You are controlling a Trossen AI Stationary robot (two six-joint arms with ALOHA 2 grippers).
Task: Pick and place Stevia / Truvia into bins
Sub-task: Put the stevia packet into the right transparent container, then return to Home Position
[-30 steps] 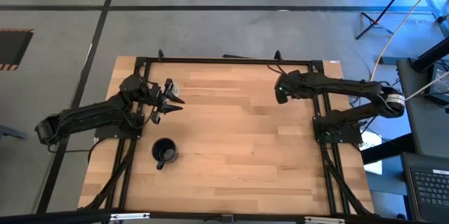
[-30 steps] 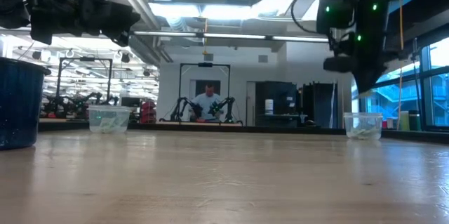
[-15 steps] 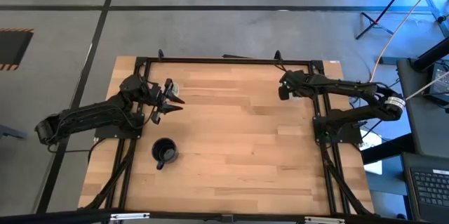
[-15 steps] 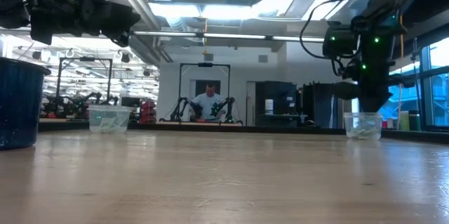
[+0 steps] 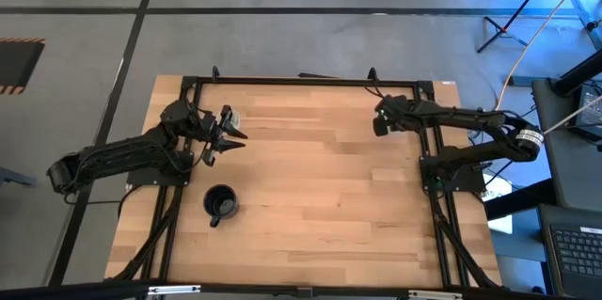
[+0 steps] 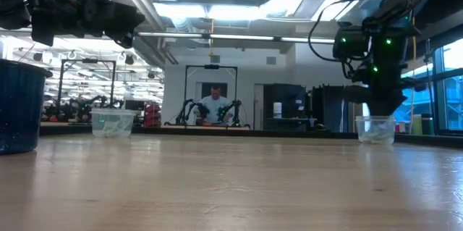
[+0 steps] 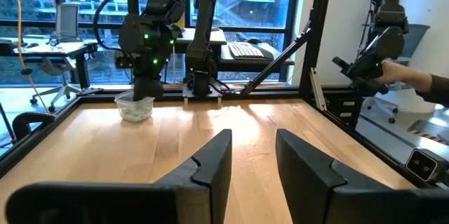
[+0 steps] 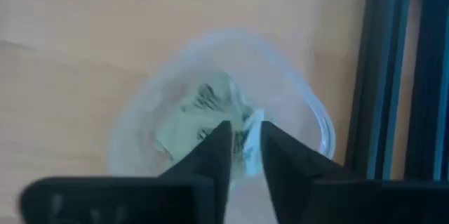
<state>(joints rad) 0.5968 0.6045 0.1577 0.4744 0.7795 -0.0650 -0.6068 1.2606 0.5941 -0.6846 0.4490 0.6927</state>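
With the right gripper poised over the clear cup at the table's two o'clock corner, fingers slightly parted around a sachet, widen fully before lifting; the left gripper waits released at ten o'clock.

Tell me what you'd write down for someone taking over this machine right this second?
Right hand: poised just over the right clear cup, a white sachet at its tip; gripped or released, I cannot tell.
Left hand: open, empty, hovering near the left clear cup.
Done: several sachets lie in the right cup; the left cup seems to hold some too.
Left: confirm this sachet drops in. No loose sachets show from overhead, though they would be tiny. The black mug is not a bin.
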